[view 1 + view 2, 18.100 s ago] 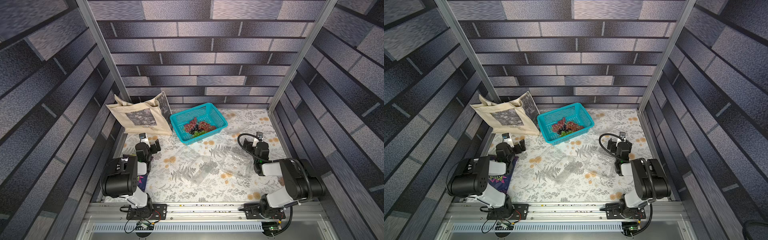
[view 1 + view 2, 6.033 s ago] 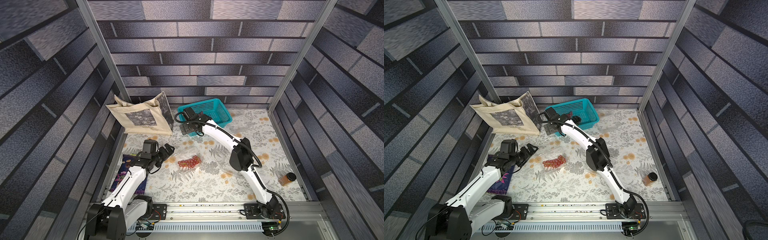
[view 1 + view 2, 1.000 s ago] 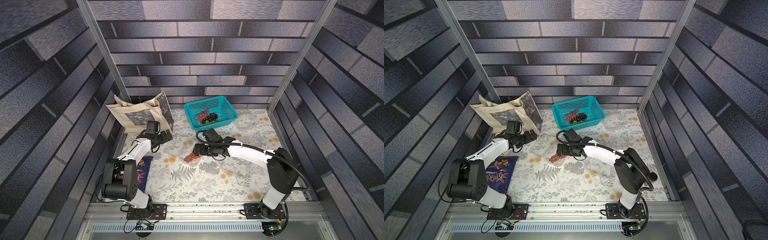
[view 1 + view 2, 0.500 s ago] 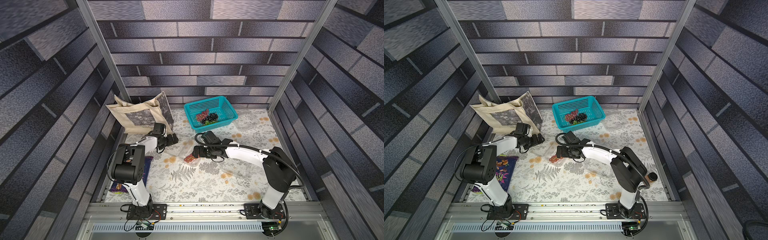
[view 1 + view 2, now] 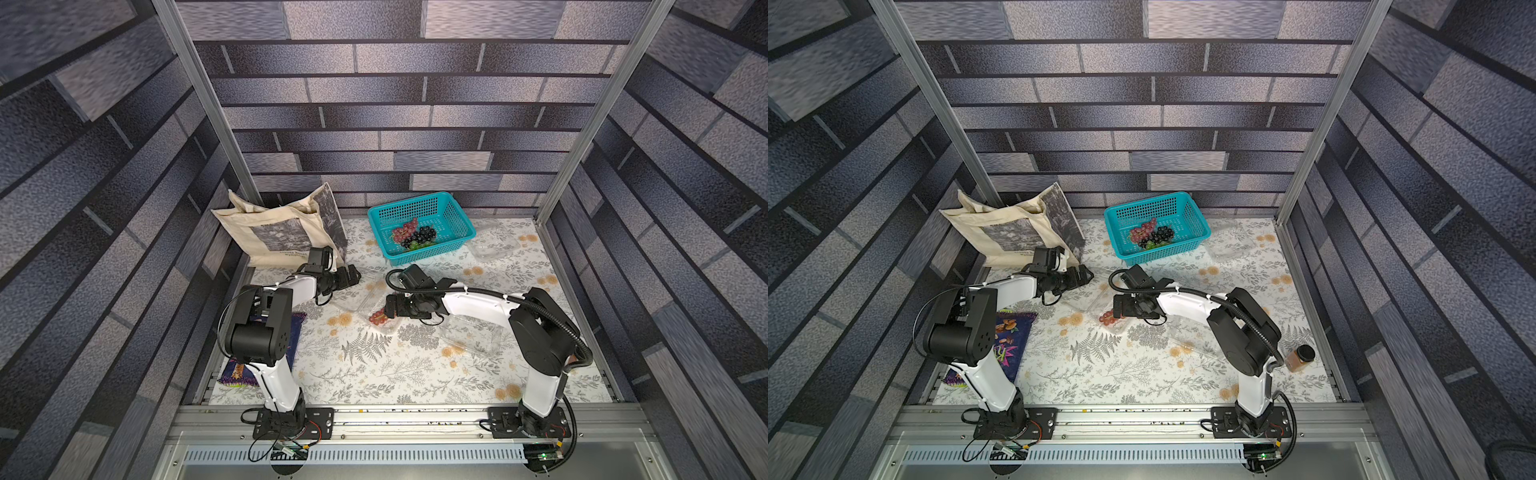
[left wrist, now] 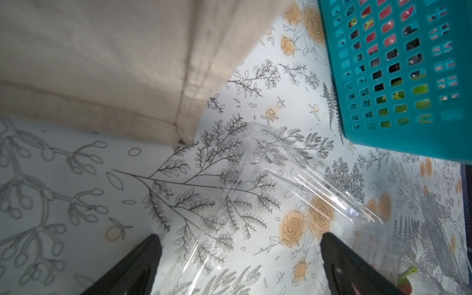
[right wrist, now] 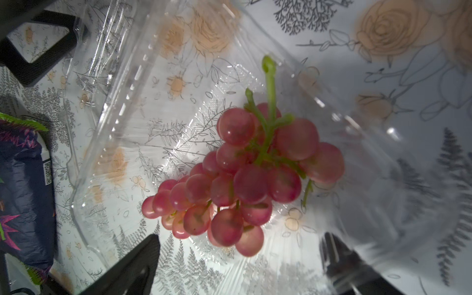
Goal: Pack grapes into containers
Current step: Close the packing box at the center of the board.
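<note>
Red grapes (image 7: 242, 176) lay in the container (image 7: 163, 158), so my left fingers (image 6: 138, 263) and right fingers (image 7: 135, 263), spread empty, should fold its lid (image 6: 268, 199) gently.

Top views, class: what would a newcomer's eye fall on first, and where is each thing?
The teal basket at the back stands out, holding red, dark and green grapes. In the middle, a red bunch lies in a clear container, with the open right gripper close beside it. A beige tote stands in the back corner on the robot's left.

No legible text or labels.
</note>
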`<state>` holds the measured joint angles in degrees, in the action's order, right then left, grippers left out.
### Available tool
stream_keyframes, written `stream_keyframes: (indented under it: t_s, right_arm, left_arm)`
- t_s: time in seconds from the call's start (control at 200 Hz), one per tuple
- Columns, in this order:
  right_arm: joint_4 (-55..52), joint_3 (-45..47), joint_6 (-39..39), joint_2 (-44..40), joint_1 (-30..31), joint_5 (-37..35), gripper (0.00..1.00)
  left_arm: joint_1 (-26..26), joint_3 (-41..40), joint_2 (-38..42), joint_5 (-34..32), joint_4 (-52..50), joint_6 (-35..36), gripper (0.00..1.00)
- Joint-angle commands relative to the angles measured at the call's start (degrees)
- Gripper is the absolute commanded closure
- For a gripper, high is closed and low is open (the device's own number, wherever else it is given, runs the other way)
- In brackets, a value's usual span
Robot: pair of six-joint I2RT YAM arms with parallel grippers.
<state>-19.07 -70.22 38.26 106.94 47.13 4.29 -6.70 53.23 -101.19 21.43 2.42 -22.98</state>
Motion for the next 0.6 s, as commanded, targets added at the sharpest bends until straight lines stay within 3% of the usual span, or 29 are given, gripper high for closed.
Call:
stream_keyframes:
  t_s: [0.0,0.596]
  right_arm:
    - [-0.92,-2.61,-1.31,1.14,-0.02,-1.39,0.00]
    - [-5.14,-9.21,-4.21,5.12,-2.52,-4.07,0.00]
  left_arm:
    - [-0.82,-4.80,2.19,1.70,-2.58,-2.12,0.00]
    - [-1.00,-11.86,16.76,0.36,-3.54,-4.87,0.00]
